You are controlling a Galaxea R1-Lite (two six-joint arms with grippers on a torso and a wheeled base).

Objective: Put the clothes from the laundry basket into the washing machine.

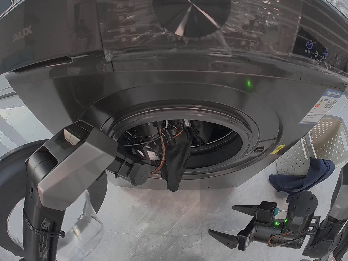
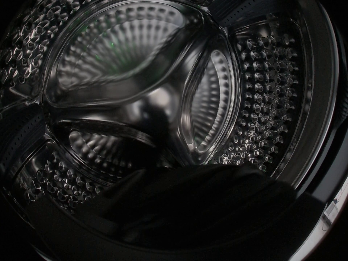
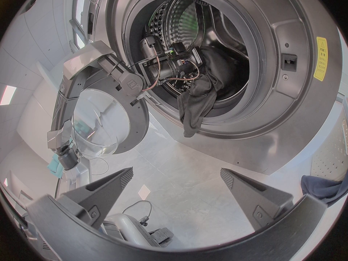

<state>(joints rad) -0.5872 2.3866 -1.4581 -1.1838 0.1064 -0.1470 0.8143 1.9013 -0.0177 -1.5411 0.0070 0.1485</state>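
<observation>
The washing machine [image 1: 174,87] stands with its round opening facing me. A black garment [image 1: 177,160] hangs over the lower rim of the opening, half inside the drum and half out, also seen as the black garment [image 3: 197,98]. My left arm reaches into the opening, and my left gripper [image 3: 183,64] sits right beside that garment. In the left wrist view the steel drum [image 2: 145,73] is close, with dark cloth [image 2: 188,200] low in front. My right gripper [image 1: 222,220] hangs open and empty well above the floor, its fingertips [image 3: 127,173] wide apart.
A white perforated laundry basket [image 1: 326,142] stands at the right with a navy garment [image 1: 308,178] draped over its edge. The machine's glass door [image 1: 72,218] is swung open at the left. Pale tiled floor [image 1: 163,218] lies between machine and right gripper.
</observation>
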